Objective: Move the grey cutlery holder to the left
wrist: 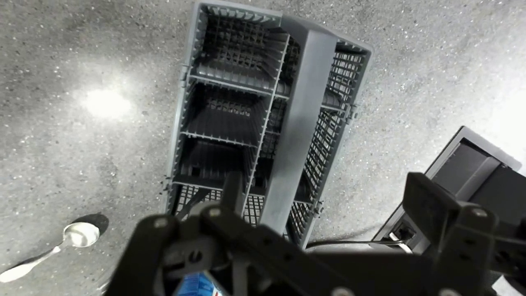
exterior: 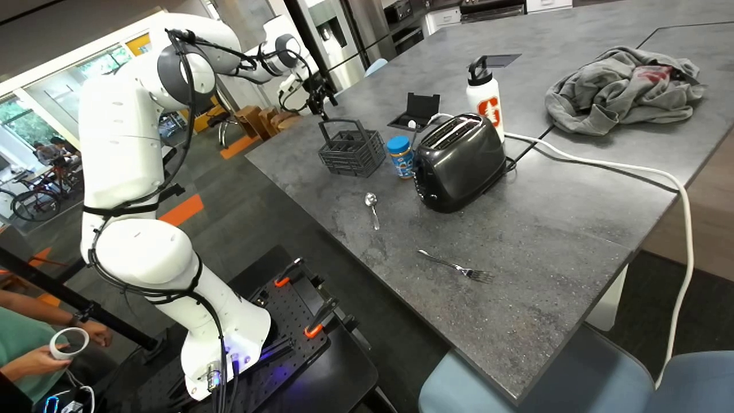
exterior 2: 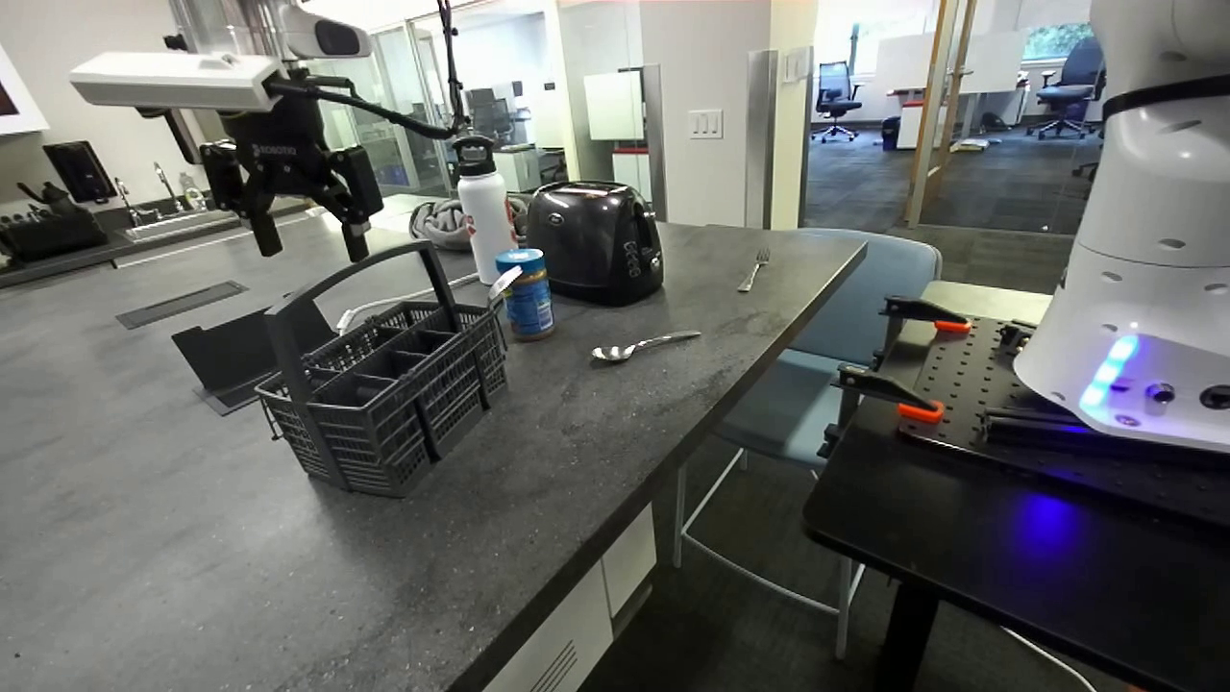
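The grey cutlery holder [exterior: 352, 154] stands upright on the grey table, with its tall handle raised. In an exterior view its mesh side [exterior 2: 384, 447] and several compartments show. My gripper [exterior 2: 312, 247] is open and empty, pointing down above the holder and apart from it. It also hangs near the handle's top in an exterior view [exterior: 328, 106]. In the wrist view the handle [wrist: 306, 102] runs at a slant between the open fingers [wrist: 326, 181]. One finger is over the compartments, the other over the table beside the holder. The holder's near end is partly hidden by the gripper.
A blue-lidded jar [exterior: 400, 156] stands close to the holder, then the black toaster [exterior: 461, 160] and a white bottle [exterior: 486, 100]. A raised outlet lid [exterior 2: 255, 351] is beside the holder. A spoon [exterior: 371, 207] and fork [exterior: 459, 267] lie near the table edge.
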Available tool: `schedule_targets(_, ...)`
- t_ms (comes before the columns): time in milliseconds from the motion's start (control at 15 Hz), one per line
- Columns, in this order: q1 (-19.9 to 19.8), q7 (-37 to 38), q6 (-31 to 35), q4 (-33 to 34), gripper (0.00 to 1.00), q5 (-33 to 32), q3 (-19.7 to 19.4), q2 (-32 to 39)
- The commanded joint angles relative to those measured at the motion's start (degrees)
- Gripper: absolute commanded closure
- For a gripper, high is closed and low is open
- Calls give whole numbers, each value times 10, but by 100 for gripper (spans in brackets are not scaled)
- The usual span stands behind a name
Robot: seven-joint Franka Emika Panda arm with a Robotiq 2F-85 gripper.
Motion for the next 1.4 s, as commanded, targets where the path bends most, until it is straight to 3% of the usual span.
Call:
schedule_targets(0,16,18,-44,37,0,5,-17,19)
schedule_targets(333,13,15,-69,42,0,11,-19,27)
schedule_targets(400,12,11,-66,42,25,14,-18,29)
schedule_targets(533,13,10,-66,44,34,12,-19,31)
schedule_targets(1067,17,7,-71,47,94,6,-20,31)
schedule_targets(1333,22,-7,-75,45,92,-1,-18,22)
